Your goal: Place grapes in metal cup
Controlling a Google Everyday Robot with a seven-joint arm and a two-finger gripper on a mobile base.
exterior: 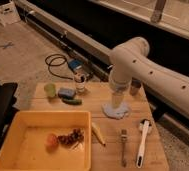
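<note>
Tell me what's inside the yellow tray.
Grapes and a round orange fruit lie side by side in the tray. Nothing covers them; the tray's near edge runs out of frame. The tool hangs outside it, over a pale blue item.

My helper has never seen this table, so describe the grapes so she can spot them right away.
Find the yellow tray on the near left of the wooden table, away from the gripper over the pale blue disc. Inside lie the grapes, a dark, lumpy purple-red bunch, unlike the round orange-pink fruit beside them.
</note>
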